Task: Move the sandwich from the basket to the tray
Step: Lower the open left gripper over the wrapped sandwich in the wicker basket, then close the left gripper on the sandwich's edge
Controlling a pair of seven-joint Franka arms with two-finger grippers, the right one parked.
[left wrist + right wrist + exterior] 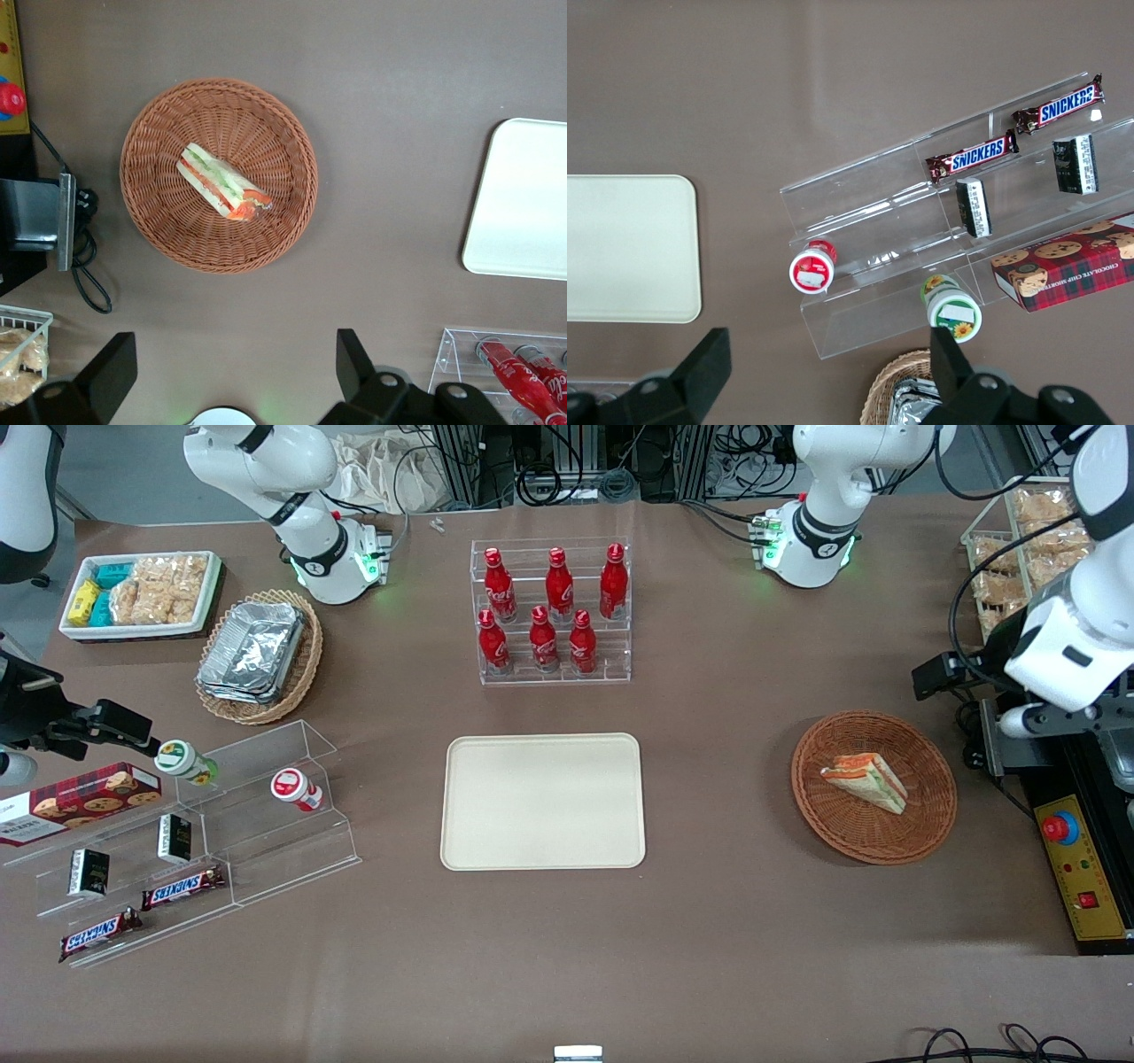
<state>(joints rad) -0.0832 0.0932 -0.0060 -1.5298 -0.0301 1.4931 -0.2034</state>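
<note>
Your sandwich [865,781] lay on its side in the round reddish-brown basket [921,828], toward the working arm's end of the bench [709,939]. The cream tray [542,801] sat bare, well apart from the basket, nearer the front camera than the rack of red bottles [551,611]. Your tool [235,372] hung high above the bench just beside the basket, fingers spread wide and holding nothing.

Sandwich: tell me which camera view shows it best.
The left wrist view. It looks straight down on the sandwich lying in the basket, with its filling layers clear, and the open pincer hangs high above the table beside the basket. The front view shows it smaller. The right wrist view misses it.
</note>
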